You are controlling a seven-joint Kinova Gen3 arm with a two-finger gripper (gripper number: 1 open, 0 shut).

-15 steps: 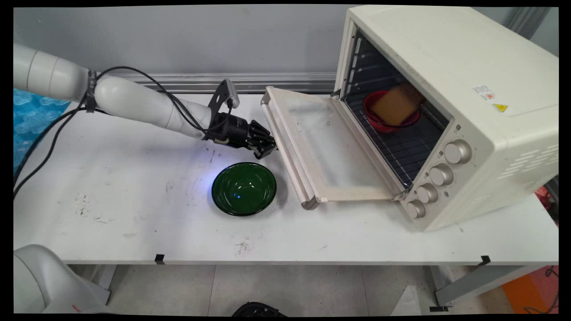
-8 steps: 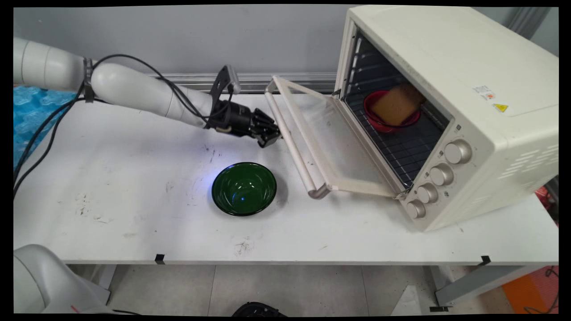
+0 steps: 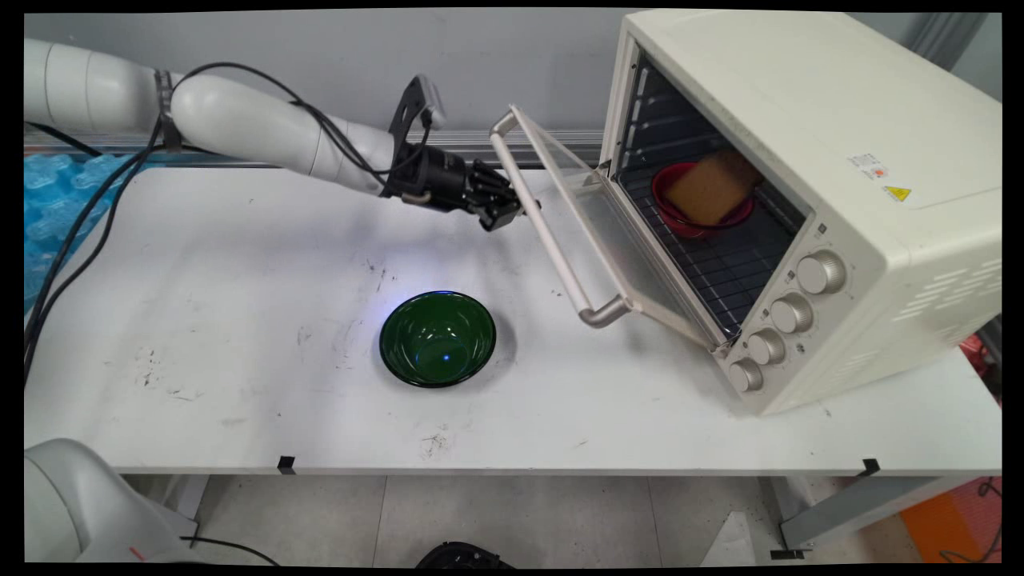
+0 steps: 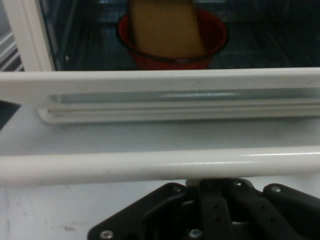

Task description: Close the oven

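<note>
My gripper (image 3: 512,214) is shut and pressed against the underside of the handle (image 3: 548,232) of the cream toaster oven's (image 3: 840,144) door, which stands half raised. In the hand view the handle bar (image 4: 160,167) crosses just above my gripper (image 4: 215,184), with the door's glass edge (image 4: 160,82) beyond it. Inside the oven, on the wire rack, a red bowl (image 3: 704,220) holds a tan block (image 3: 712,188); the hand view shows the red bowl (image 4: 212,42) and the tan block (image 4: 165,27) through the opening.
A dark green bowl (image 3: 438,338) stands on the white table (image 3: 240,360) in front of the arm, left of the door's swing. Blue bubble wrap (image 3: 56,192) lies at the far left edge. The oven's knobs (image 3: 792,312) face the near right.
The gripper has risen and moved right toward the oven, lifting the door from flat open to half raised. The green bowl has not moved.
</note>
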